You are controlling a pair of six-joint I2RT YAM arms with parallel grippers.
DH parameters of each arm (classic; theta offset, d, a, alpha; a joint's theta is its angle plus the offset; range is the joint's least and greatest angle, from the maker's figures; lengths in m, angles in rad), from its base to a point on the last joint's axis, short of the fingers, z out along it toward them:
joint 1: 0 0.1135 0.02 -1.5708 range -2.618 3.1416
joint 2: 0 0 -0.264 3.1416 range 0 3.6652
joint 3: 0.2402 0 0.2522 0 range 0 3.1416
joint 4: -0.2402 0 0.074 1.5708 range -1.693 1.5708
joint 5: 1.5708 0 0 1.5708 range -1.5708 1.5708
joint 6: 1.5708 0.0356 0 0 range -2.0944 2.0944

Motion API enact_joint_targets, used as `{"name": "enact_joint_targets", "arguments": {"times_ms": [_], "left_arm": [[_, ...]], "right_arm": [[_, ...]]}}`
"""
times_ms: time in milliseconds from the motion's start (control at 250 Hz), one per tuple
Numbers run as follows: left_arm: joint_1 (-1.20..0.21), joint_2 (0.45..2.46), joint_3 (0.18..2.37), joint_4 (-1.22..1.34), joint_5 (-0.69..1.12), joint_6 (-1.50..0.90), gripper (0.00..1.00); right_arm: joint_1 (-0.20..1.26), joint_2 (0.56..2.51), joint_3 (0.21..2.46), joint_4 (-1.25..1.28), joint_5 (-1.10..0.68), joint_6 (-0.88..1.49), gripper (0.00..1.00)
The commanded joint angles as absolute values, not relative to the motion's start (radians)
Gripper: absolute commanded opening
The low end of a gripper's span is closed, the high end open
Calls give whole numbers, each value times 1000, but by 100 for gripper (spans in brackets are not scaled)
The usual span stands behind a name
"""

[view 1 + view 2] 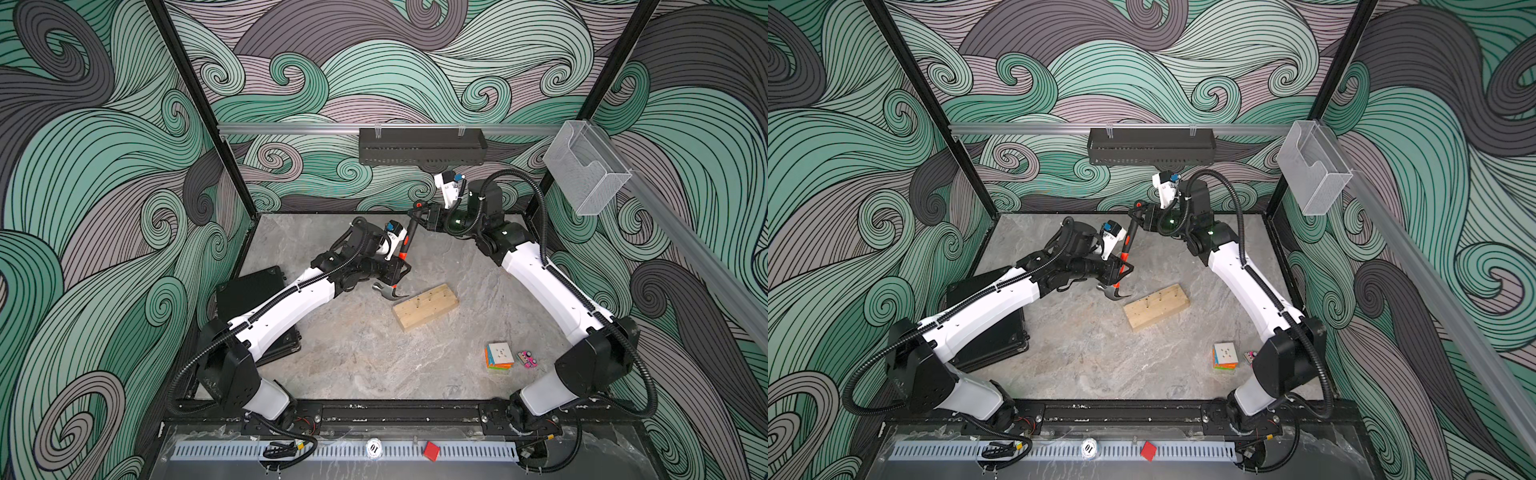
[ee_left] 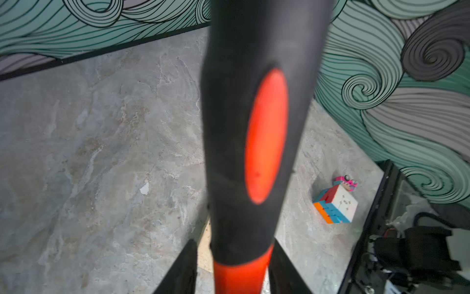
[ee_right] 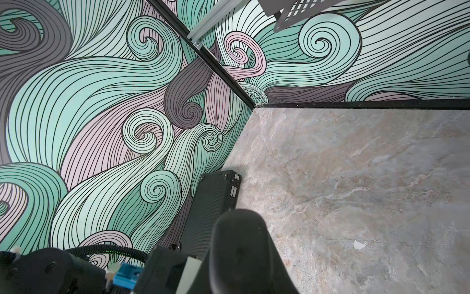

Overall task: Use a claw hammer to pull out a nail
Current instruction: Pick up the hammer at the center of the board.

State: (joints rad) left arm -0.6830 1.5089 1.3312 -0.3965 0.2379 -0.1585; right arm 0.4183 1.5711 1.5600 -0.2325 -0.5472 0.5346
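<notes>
Tighten the left claw [image 1: 402, 268], narrow about the orange shaft, firm grip not sure; steady with the right claw [image 1: 422, 220], clamped on the black handle end. Bring the claw hammer [image 1: 405, 253], head-down just beside the wooden block [image 1: 432, 309], fork-first under the nearest nail [image 1: 416, 297]. Can make out nail heads.

Orange-red and black claw hammer [image 1: 410, 235] (grey head), teal-swirled walls [image 1: 104, 208]

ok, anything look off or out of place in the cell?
Minor things only. A white fleck sits on the table; chip or scrap, can't tell. The puzzle cube, near the table's right edge, has its colours mixed. The wood block lies skewed to the table edges. Nothing spilled.
</notes>
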Motion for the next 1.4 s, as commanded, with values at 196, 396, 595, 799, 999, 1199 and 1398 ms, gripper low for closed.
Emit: {"name": "enact_joint_targets", "arguments": {"times_ms": [196, 396, 595, 799, 999, 1199, 1398], "left_arm": [[-722, 1532, 1396, -411, 184, -124, 0], [-730, 1533, 1426, -436, 178, -100, 0], [-745, 1530, 1442, -457, 167, -77, 0], [-761, 1536, 1454, -462, 152, -77, 0], [-767, 1543, 1466, -453, 151, -81, 0], [-770, 1559, 1480, -453, 166, -88, 0], [-770, 1562, 1482, -435, 153, -126, 0]], "right_arm": [[379, 1504, 1580, -190, -554, 623, 8], [371, 1490, 1545, -184, -550, 636, 15], [371, 1472, 1485, -154, -550, 649, 42], [381, 1478, 1415, -74, -517, 712, 57], [414, 1483, 1376, -69, -449, 721, 62], [433, 1466, 1343, -24, -393, 722, 53], [440, 1426, 1286, 13, -329, 726, 52]]}}
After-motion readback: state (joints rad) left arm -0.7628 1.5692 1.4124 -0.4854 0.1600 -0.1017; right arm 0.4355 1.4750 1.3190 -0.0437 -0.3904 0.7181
